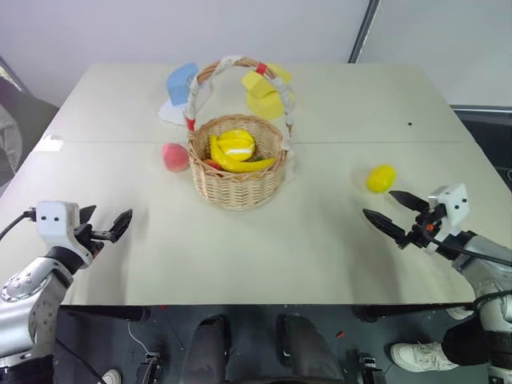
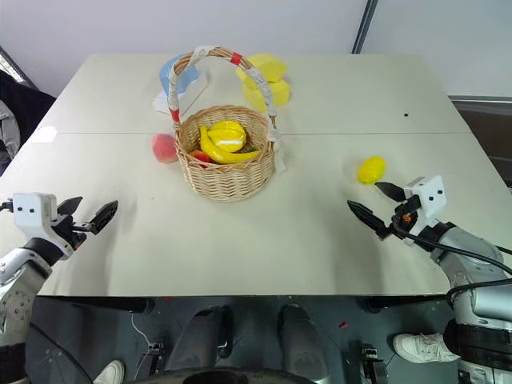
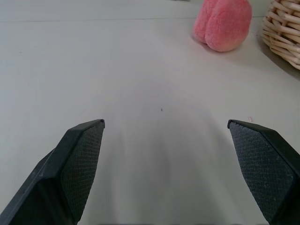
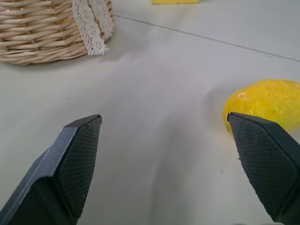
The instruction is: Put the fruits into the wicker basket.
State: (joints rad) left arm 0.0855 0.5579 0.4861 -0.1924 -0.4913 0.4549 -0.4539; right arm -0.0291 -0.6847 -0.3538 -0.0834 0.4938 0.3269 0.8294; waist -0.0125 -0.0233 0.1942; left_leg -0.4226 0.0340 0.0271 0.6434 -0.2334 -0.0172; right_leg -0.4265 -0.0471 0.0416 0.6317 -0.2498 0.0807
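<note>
The wicker basket (image 1: 238, 168) stands mid-table with yellow bananas (image 1: 234, 150) and a bit of red fruit inside. A pink peach (image 1: 174, 157) lies on the table just left of the basket, also the peach (image 3: 223, 23) ahead of my left fingers. A yellow lemon (image 1: 382, 178) rests to the right, close ahead of my right gripper (image 1: 396, 213); the lemon (image 4: 265, 105) sits by one fingertip. My left gripper (image 1: 108, 222) hovers open near the front left edge, empty. The right one is open and empty too.
Behind the basket lie a blue block on a white base (image 1: 181, 86) and a blocky yellow foam shape (image 1: 268, 90). The pale table (image 1: 264, 256) ends close to both grippers at the front. A lace strip (image 4: 93, 23) hangs from the basket's side.
</note>
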